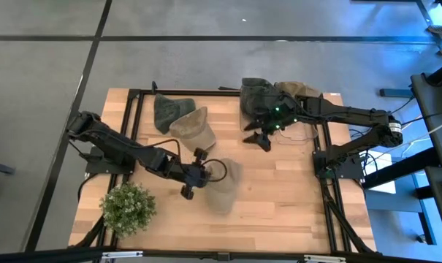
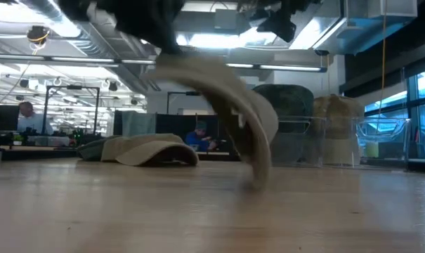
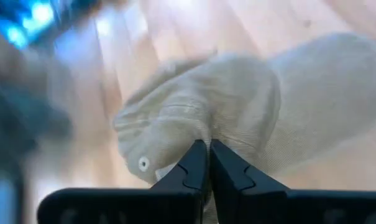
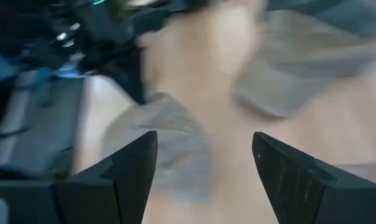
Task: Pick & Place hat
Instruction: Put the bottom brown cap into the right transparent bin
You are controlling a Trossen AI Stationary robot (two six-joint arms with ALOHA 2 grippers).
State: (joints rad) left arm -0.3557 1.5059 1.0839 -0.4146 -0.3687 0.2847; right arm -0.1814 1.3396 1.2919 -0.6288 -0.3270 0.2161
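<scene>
A beige hat (image 1: 224, 184) is near the table's middle, held by my left gripper (image 1: 196, 177), which is shut on it. In the low view the hat (image 2: 240, 105) hangs tilted, its lower edge (image 2: 258, 184) at the tabletop. In the left wrist view the hat (image 3: 237, 106) bunches ahead of the fingers. My right gripper (image 1: 261, 139) is open and empty, raised above the table to the far right of the hat. Its wrist view shows the beige hat (image 4: 169, 146) below, between the spread fingers (image 4: 128, 168). My left gripper pinches a fold of the hat's cloth (image 3: 203, 138) between its two shut fingers, coming at it from the table's left side. The hat hangs tilted from the fingers. Its lower edge seems to touch the wood.
A dark green hat (image 1: 168, 111) and a tan hat (image 1: 193, 128) lie at the far left-middle of the table. A clear bin (image 2: 338, 137) at the far right holds a dark green hat (image 1: 258, 93) and a tan one (image 1: 299, 89). A potted plant (image 1: 128, 208) stands near left.
</scene>
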